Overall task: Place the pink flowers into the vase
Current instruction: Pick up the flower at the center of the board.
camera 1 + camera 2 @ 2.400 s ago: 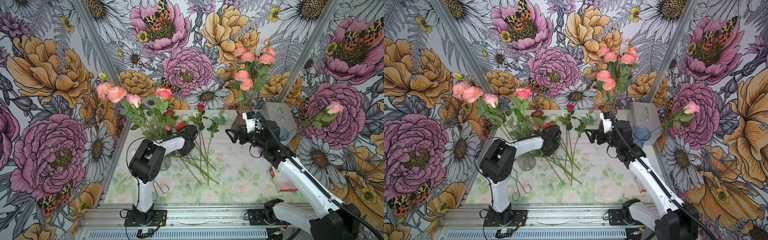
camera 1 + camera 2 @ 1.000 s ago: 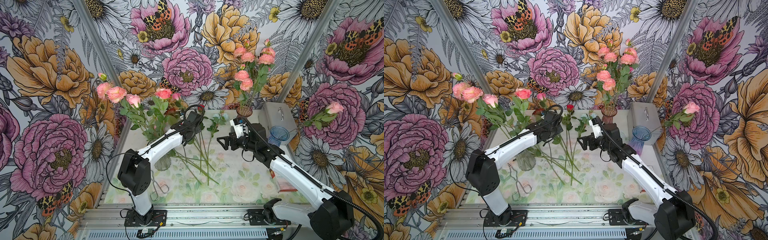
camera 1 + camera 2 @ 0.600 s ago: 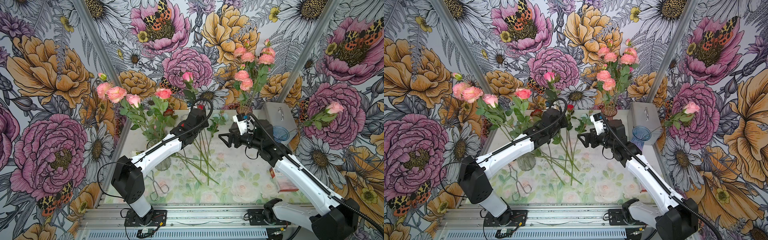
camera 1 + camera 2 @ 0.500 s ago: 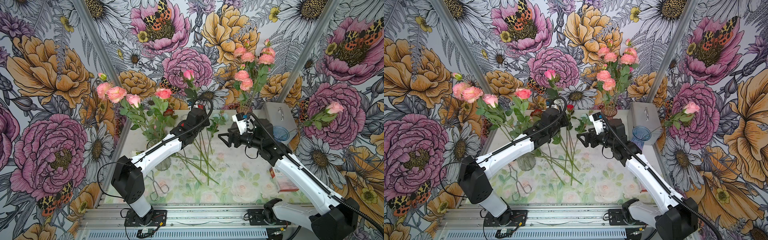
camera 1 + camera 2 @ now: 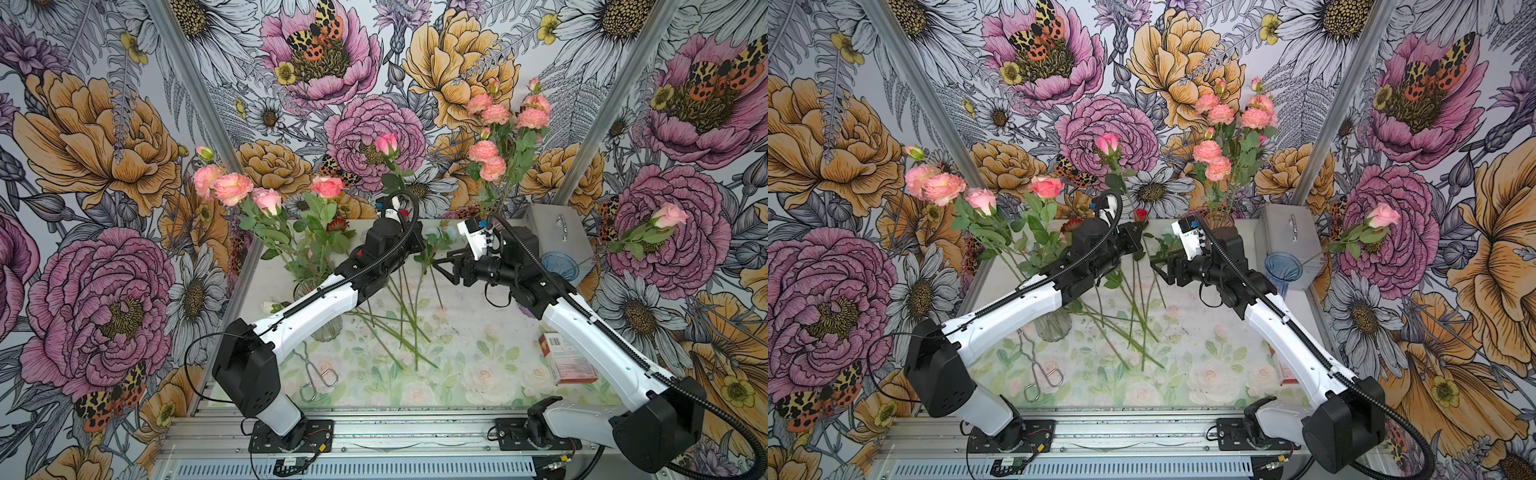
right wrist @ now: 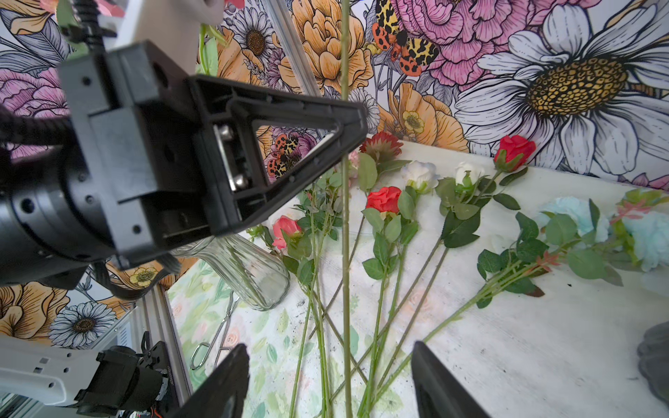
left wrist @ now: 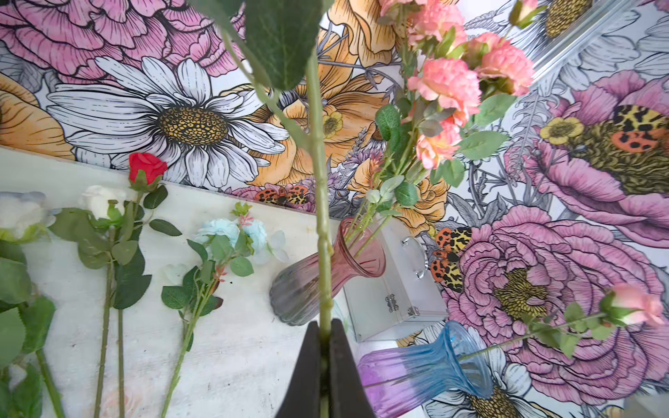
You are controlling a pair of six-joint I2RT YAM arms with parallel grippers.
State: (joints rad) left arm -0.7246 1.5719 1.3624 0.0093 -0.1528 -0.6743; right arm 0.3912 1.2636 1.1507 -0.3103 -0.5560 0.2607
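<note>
**Pink rose held upright between the arms**

The left gripper (image 7: 324, 327) is clamped tight on the stem of a pink rose (image 5: 386, 143), which stands upright over the far middle of the table (image 5: 478, 332). The right gripper (image 6: 329, 347) is open, its fingertips still just short of the lower stem. Other pink flowers (image 5: 232, 189) stand in the clear vase (image 5: 1054, 326) at the left.

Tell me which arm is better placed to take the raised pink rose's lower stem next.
Right, probably. The right gripper is open just short of the stem of the pink rose, below the left gripper, which is shut on that stem, holding it upright.
</note>
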